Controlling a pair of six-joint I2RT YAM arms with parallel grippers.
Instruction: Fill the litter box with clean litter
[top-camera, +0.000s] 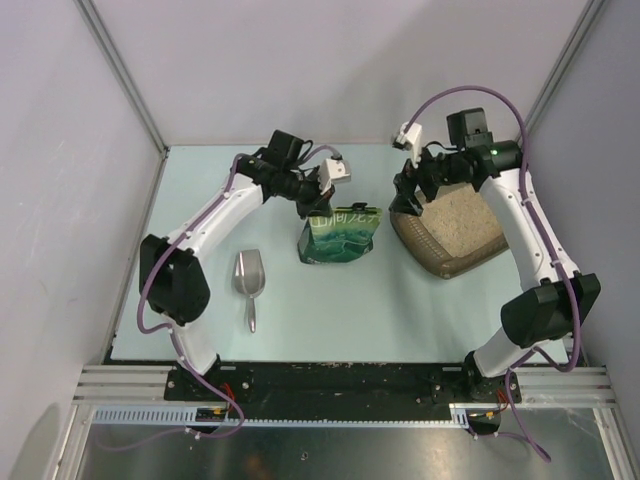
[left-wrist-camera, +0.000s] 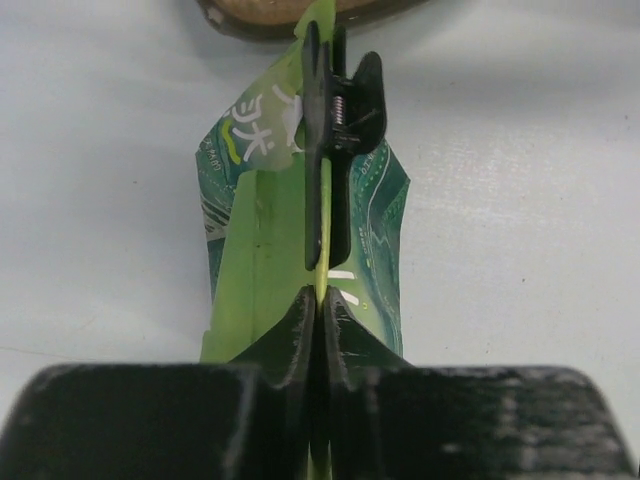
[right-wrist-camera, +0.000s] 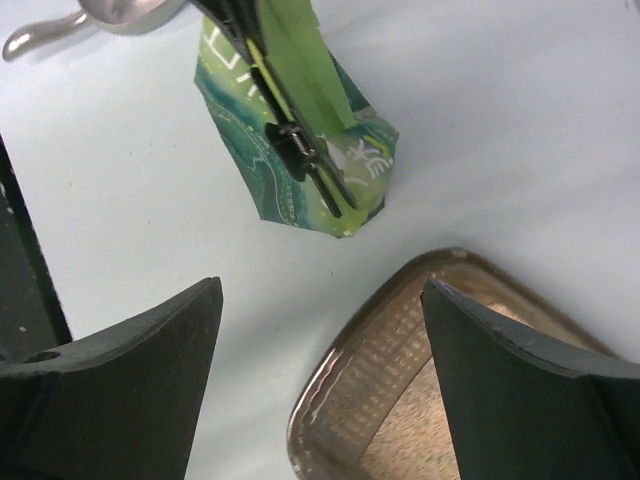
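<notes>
- The litter box, a shallow brown tray with a wide rim, sits on the right side of the pale bench, turned at an angle to the bench edges
- The clean litter lies inside it as a pale beige sandy layer over most of the floor, while the brown wall on the side nearest the arms shows bare
- The right fingers are spread wide at the box's corner that faces the bag
- In the right wrist view one finger is over the box and the other over the bench, with the rim between them; I cannot tell whether either one touches the plastic
- The green bag stands upright near the middle of the bench, just left of the litter box and apart from it
- A black clip is clamped along the bag's folded top edge
- The left fingers are closed narrow on that same top edge, pinching the green fold just beside the clip, as the left wrist view shows
- A silver scoop lies flat on the bench to the left of the bag and well apart from it, with its bowl pointing away from the arm bases and its handle toward them
- Neither pair of fingers is near the scoop
</notes>
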